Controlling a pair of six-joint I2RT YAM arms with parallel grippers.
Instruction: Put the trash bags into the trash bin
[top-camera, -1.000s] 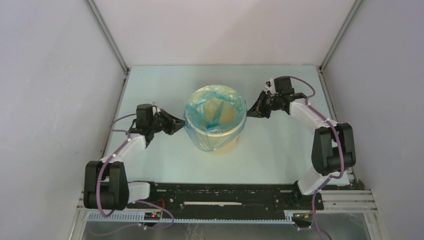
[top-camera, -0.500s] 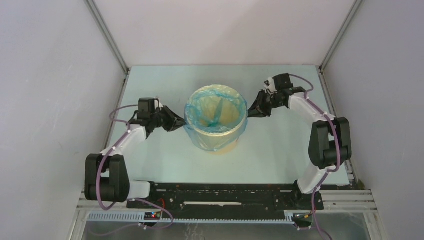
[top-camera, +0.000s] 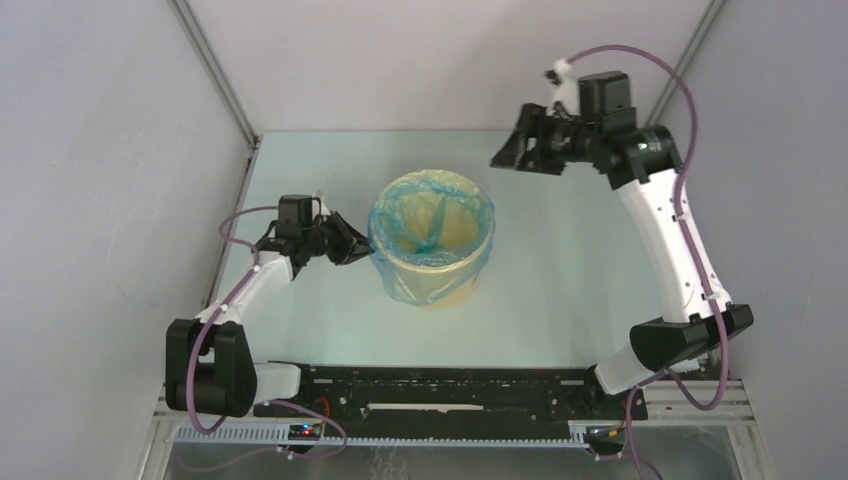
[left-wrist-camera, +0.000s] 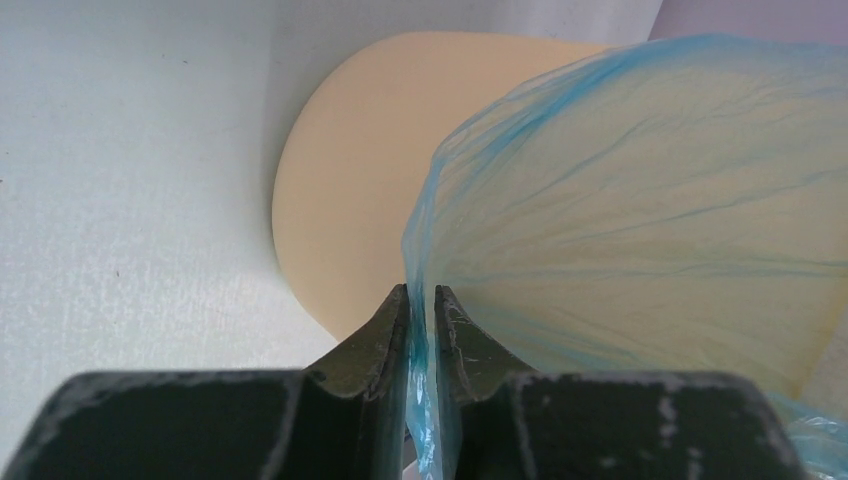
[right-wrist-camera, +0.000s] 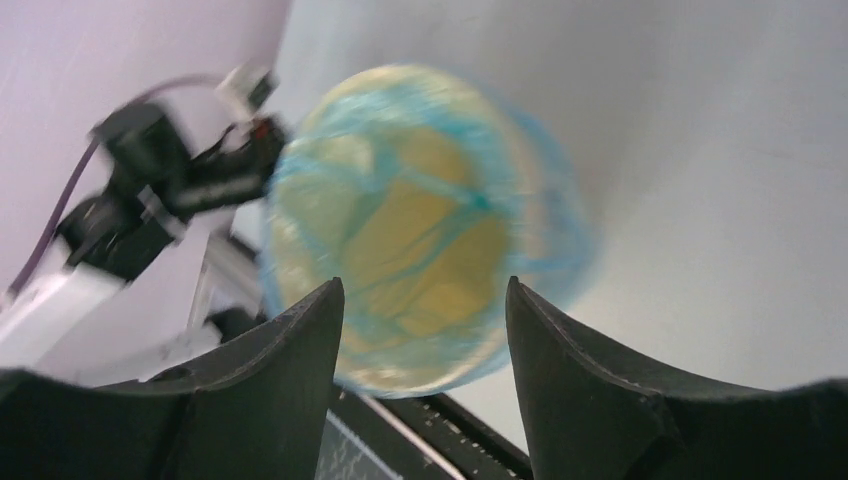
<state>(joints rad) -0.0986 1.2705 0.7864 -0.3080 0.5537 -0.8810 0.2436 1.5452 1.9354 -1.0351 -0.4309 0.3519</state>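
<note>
- The blue bag (top-camera: 432, 262) is draped over the bin (top-camera: 434, 240) at the tabletop's (top-camera: 560, 300) centre.
- The bag's edge is pinched narrowly by the left pincer (left-wrist-camera: 421, 322).
- The right pincer (top-camera: 508, 154) is raised, wide, empty.
- Next, probably: the left edge released or tucked down.

Two arms, matched in build: white moulded link shells alternating with black joint housings. Purple cable looped along each arm from base to wrist. Left pincer (top-camera: 362, 245): two black tapered fingers (left-wrist-camera: 372, 345), surfaces scuffed and flecked pale grey. Right pincer (top-camera: 510, 152): black, curved inner finger faces, matte finish. Small white block atop each wrist beside a black box-shaped housing. Black base rail (top-camera: 450, 392) joining both mounts, a small red light near its left end.
</note>
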